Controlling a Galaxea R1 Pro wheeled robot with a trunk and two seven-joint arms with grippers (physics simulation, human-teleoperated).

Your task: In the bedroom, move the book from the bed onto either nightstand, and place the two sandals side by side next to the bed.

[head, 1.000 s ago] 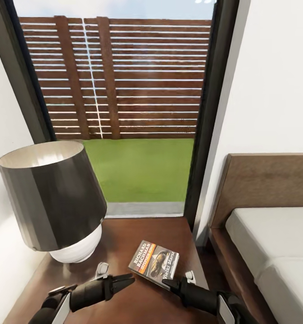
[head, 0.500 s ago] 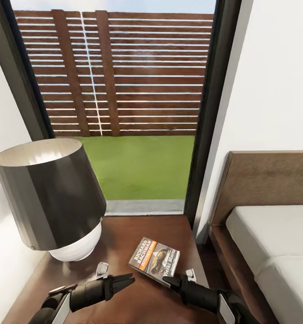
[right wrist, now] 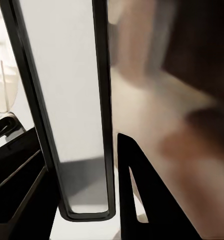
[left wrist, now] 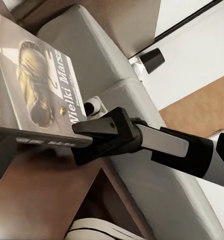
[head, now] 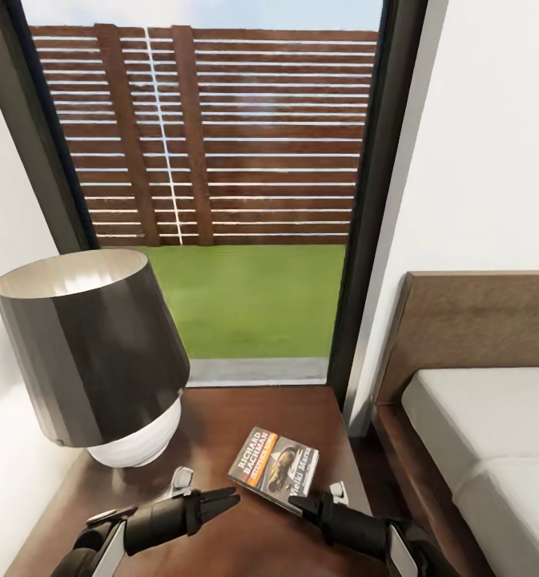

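Held in the right gripper above the glossy dark-brown top of the nightstand (head: 221, 417), the book (head: 274, 467) shows its cover face up, with the white "Richard Bachman" lettering and an orange band along one side and a greyish picture beside them; it is held over the nightstand's right front part, turned at an angle. A lamp (head: 93, 353) with a dark shade and white rounded base stands on the nightstand's left half, apart from the book. The right gripper (head: 304, 503) reaches in from the lower right with its dark tips gripping the book's near corner; in the left wrist view the same right gripper (left wrist: 99, 135) is seen pressed against the book's (left wrist: 37, 85) edge, its fingers closed on that thin edge. The left gripper (head: 225, 502) hovers just above the nightstand to the left of the book, its two pointed fingers drawn close together with nothing between them. To the right stands the bed (head: 485, 433), its light-grey mattress inside a dark wooden frame with a wide flat headboard, separated from the nightstand by a narrow gap. Behind the nightstand a tall dark-framed window (head: 213, 160) shows a brown slatted fence and green grass
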